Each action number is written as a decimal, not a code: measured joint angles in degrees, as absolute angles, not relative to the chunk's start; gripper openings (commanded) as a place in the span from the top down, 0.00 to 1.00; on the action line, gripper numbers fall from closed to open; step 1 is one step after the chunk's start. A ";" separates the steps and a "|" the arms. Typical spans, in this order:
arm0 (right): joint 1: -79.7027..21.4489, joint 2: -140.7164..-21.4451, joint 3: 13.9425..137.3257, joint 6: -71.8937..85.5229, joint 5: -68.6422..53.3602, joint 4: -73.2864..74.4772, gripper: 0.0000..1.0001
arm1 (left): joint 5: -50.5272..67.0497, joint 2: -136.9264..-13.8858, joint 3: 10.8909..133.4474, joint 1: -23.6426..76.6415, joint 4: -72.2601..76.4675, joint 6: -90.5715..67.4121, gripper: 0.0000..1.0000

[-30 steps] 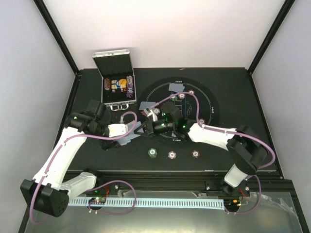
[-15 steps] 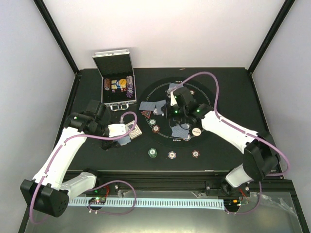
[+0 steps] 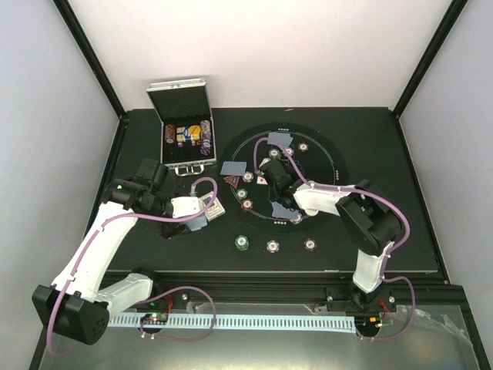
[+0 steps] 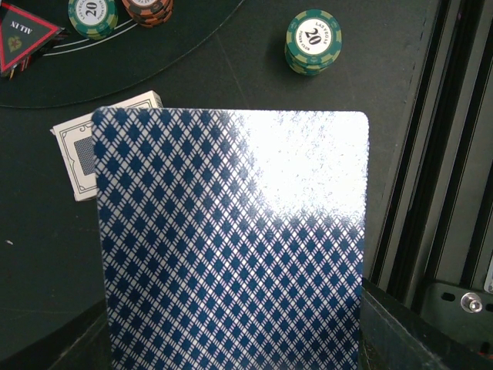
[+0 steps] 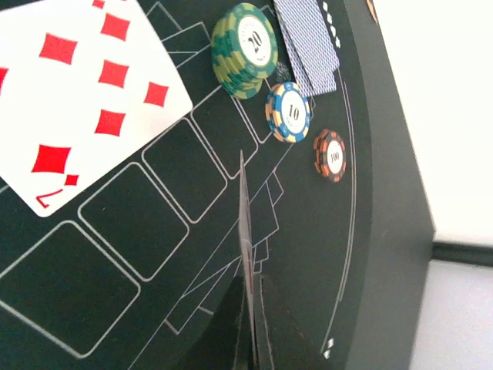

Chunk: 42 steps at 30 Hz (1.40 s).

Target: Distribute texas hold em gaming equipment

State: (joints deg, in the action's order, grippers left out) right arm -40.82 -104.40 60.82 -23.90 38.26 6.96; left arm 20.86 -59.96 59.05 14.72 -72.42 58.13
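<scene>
My left gripper [image 3: 197, 217] is shut on a deck of blue-diamond-backed playing cards [image 4: 231, 231] that fills the left wrist view. The card box [image 4: 81, 158] lies on the table under it. My right gripper [image 5: 253, 297] is shut on a card [image 5: 245, 223], seen edge-on and upright just above the round black mat [image 3: 333, 166]. A face-up seven of diamonds [image 5: 85, 85] lies on the mat to its left. Beyond it are a green chip stack [image 5: 245, 50], a blue chip [image 5: 289, 112], a brown-red chip [image 5: 330, 154] and face-down cards [image 5: 306, 42].
The silver case [image 3: 183, 131] stands open at the back left. Green [image 3: 242, 243], white [image 3: 273, 246] and brown-red [image 3: 310, 244] chips line the table's front. A red triangle token [image 3: 232, 182] and more chips [image 3: 247, 205] sit on the mat's left side.
My right gripper has left the left gripper's side with a card, swung over the far part of the mat, then come back toward its middle. The left arm has stayed put.
</scene>
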 measured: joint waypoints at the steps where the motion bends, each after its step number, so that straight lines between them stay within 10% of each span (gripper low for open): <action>1: -40.80 -105.06 59.86 -26.92 38.70 4.82 0.99 | 20.84 -59.99 59.05 14.72 -72.40 58.13 0.98; 14: -40.75 -109.60 58.33 -40.88 36.82 -6.68 0.96 | 19.62 -59.96 59.05 14.72 -72.40 58.13 0.98; 21: -40.36 -109.08 58.13 -38.28 33.61 -1.37 0.45 | 19.51 -59.96 59.05 14.72 -72.42 58.11 0.98; 26: -40.16 -107.02 58.11 -36.73 32.80 2.33 0.41 | 19.51 -59.79 59.05 14.72 -72.44 58.11 0.98; 32: -39.09 -102.91 58.50 -32.99 31.77 6.11 0.13 | 19.51 -59.22 59.05 14.72 -72.66 58.11 0.98; 42: -37.45 -93.03 59.00 -22.92 26.30 12.45 0.08 | 19.51 -59.22 59.05 14.72 -72.71 58.13 0.98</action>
State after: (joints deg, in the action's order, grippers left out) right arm -37.45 -93.03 59.00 -22.92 26.30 12.45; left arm 19.51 -59.22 59.05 14.72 -72.71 58.13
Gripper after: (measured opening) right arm 0.911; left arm 0.642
